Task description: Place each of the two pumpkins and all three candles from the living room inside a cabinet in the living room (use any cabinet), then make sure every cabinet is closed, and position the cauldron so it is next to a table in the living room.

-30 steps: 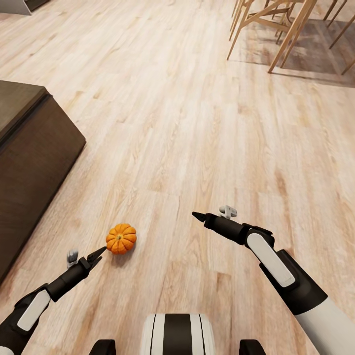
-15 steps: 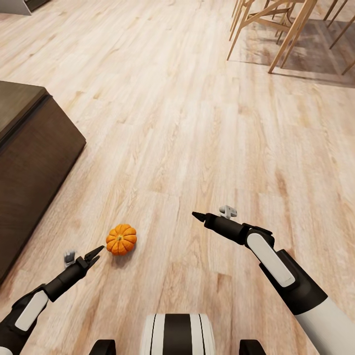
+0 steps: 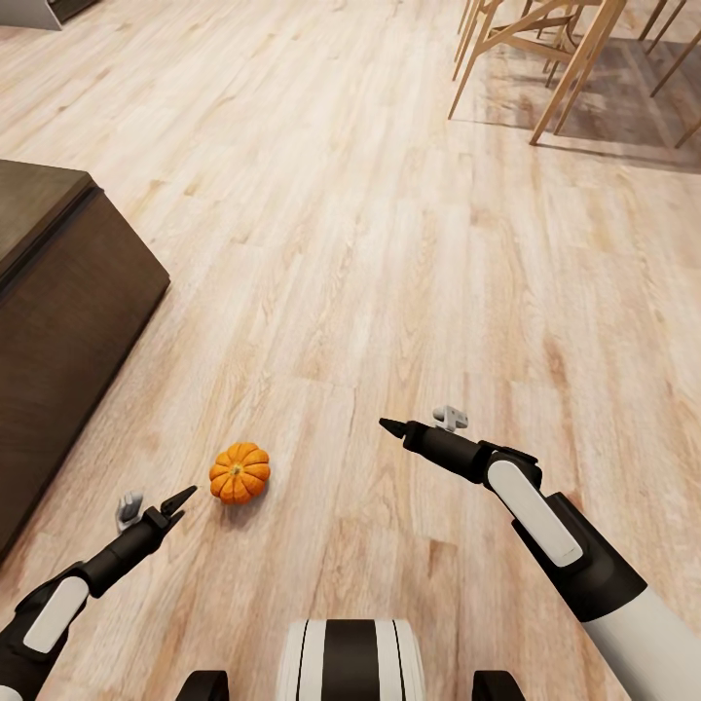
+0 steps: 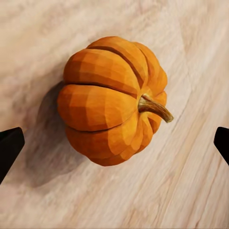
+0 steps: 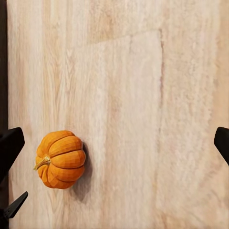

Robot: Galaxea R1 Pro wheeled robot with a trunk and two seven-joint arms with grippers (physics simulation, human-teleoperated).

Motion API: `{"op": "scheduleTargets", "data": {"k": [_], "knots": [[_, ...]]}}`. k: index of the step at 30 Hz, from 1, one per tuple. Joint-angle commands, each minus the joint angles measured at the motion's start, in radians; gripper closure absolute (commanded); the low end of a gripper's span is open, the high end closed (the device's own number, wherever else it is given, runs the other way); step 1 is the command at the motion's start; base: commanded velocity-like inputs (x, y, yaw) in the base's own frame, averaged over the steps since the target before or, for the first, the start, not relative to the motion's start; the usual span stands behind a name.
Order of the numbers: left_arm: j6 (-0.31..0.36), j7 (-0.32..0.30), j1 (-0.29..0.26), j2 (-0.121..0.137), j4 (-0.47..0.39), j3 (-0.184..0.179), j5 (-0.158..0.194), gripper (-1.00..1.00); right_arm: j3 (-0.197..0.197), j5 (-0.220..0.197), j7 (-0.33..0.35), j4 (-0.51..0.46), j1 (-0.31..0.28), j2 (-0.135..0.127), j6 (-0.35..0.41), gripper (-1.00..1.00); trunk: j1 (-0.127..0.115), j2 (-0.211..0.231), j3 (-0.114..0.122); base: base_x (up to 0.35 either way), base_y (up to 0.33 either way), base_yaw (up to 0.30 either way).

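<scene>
Pumpkin sits on the wood plank floor just ahead of the left tool, whose fingers stand spread apart and clear of it, while the right tool hangs farther right, fingers also apart, and the dark cabinet stands to the left.

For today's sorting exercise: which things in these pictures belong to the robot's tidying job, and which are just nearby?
Belongs to the job:
pumpkin, lying on the floor
dark-brown cabinet, front shut
left gripper, open, near the pumpkin

Just nearby:
wooden chair legs
plank floor
right gripper
</scene>
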Motion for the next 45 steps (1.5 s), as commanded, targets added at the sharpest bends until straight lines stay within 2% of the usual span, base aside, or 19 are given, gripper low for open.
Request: {"op": "scheduleTargets", "data": {"k": [1,3,13,21,27,30,35,45], "knots": [[0.008,0.000,0.000,0.000,0.000,0.001,0.006,-1.00,0.002,-0.011,-0.009,-0.001,-0.001,-0.001,0.000,-1.00,0.000,0.000,-0.001,0.000,0.000,0.000],[0.008,0.002,0.000,0.000,0.000,0.002,0.006,-1.00,0.002,-0.011,-0.010,-0.001,-0.001,-0.001,0.000,-1.00,0.000,0.000,-0.001,0.000,0.000,0.000],[0.008,0.004,0.000,-0.008,0.000,0.002,-0.002,-1.00,0.002,-0.011,-0.009,-0.014,-0.001,0.000,0.000,-1.00,0.004,-0.003,-0.039,0.000,0.000,0.000],[0.007,0.004,0.000,-0.008,-0.001,0.000,-0.004,-1.00,0.003,-0.023,-0.002,-0.109,0.001,-0.003,0.014,-1.00,0.004,-0.003,-0.039,0.000,0.000,0.000],[0.007,0.003,0.000,-0.008,-0.005,0.000,-0.003,-1.00,0.003,-0.027,0.051,-0.116,0.001,-0.008,0.019,-1.00,0.004,-0.003,-0.039,0.000,0.000,0.000],[0.007,0.002,0.000,-0.008,-0.007,0.000,-0.004,-1.00,0.003,-0.027,0.054,-0.116,0.001,-0.008,0.019,-1.00,0.004,-0.003,-0.039,0.000,0.000,0.000],[0.007,0.003,0.000,-0.008,-0.006,0.000,-0.005,-1.00,0.003,-0.027,0.056,-0.115,0.001,-0.008,0.019,-1.00,0.007,-0.004,-0.059,0.000,0.000,0.000],[0.007,0.001,0.000,-0.008,-0.003,-0.001,-0.003,-1.00,0.003,-0.027,0.056,-0.112,0.001,-0.008,0.018,-1.00,0.007,-0.004,-0.059,0.001,0.000,0.000]]}}
